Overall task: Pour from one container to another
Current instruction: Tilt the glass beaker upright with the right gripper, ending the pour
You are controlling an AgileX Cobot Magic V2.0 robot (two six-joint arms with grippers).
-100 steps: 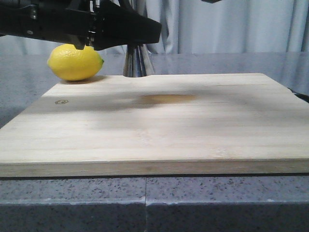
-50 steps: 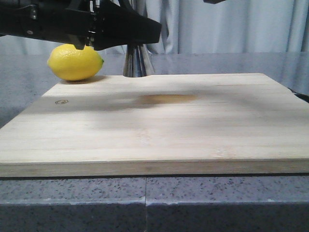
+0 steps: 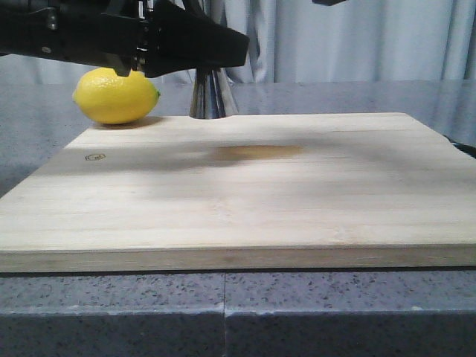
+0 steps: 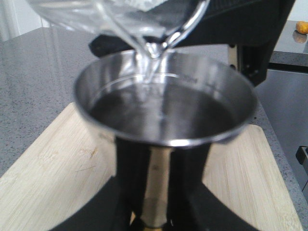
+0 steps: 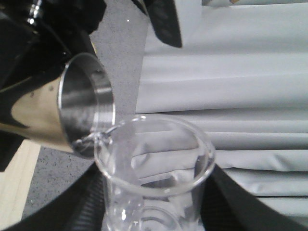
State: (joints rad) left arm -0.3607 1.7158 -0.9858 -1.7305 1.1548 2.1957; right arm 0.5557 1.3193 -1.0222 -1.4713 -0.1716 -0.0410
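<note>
In the left wrist view my left gripper (image 4: pixel 158 166) is shut on the narrow waist of the steel jigger (image 4: pixel 166 110), holding it upright above the board. Its cup holds clear liquid. The glass beaker (image 4: pixel 120 17) is tilted over it, and a thin stream runs from the lip into the cup. In the right wrist view my right gripper (image 5: pixel 154 204) is shut on the beaker (image 5: pixel 154 159), its lip resting at the jigger's rim (image 5: pixel 82 108). From the front only the jigger's lower half (image 3: pixel 212 95) shows under the black left arm (image 3: pixel 111 37); the beaker is out of view there.
A yellow lemon (image 3: pixel 115 95) lies at the far left corner of the wooden cutting board (image 3: pixel 245 193), just left of the jigger. The board lies on a grey speckled counter (image 3: pixel 223 312). A pale curtain (image 3: pixel 357 37) hangs behind.
</note>
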